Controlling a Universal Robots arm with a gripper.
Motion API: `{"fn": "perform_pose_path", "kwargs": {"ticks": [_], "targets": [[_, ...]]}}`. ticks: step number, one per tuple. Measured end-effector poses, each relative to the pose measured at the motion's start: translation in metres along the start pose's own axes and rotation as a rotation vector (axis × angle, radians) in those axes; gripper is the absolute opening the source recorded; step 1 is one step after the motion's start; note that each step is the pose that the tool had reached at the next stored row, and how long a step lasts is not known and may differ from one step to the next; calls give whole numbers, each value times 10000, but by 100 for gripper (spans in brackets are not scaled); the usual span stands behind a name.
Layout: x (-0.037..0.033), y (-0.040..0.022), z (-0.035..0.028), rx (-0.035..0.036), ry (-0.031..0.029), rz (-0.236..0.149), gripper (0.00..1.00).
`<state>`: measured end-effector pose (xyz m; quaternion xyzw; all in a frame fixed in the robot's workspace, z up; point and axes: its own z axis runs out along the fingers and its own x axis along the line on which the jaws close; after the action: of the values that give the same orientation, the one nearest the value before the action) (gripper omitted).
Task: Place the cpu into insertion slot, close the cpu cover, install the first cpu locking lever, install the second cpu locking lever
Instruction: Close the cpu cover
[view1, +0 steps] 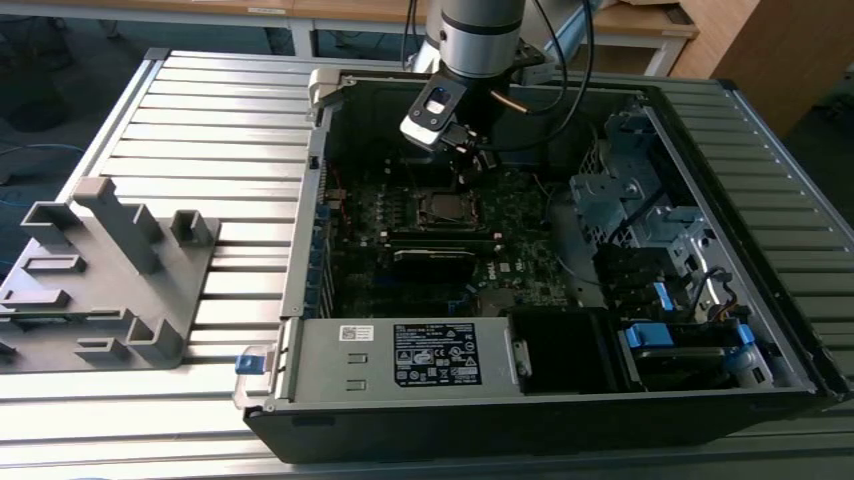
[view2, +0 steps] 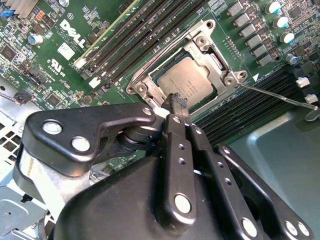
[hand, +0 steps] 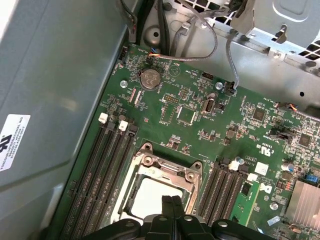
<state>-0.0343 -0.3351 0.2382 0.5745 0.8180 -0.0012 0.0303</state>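
Above seated cpu (view2: 189, 79) | gripper (view2: 177, 101) pinched fully together, gripping nothing | I judge cpu light, fragile: hold edges only.

Exterior view: light is uneven. The slatted tabletop (view1: 200, 120) reads bright and pale. The inside of the computer case (view1: 320, 250) below the end effector (view1: 467, 165) lies in shade, and the motherboard (view1: 521, 230) there is dim.

Second wrist view: strong light falls on the board. The cpu (view2: 187, 82) just beyond the end effector (view2: 177, 100) carries a pale sheen. Soft highlights run along the black linkage.

First wrist view: the cpu (hand: 150, 197) beside the end effector (hand: 171, 200) is washed out almost to white. The case wall shows faint, blotchy reflections.
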Motion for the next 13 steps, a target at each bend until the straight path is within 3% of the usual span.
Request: {"fn": "perform_pose_path", "kwargs": {"ticks": [13], "targets": [[0, 0, 0, -15, 10, -293, 10]]}}
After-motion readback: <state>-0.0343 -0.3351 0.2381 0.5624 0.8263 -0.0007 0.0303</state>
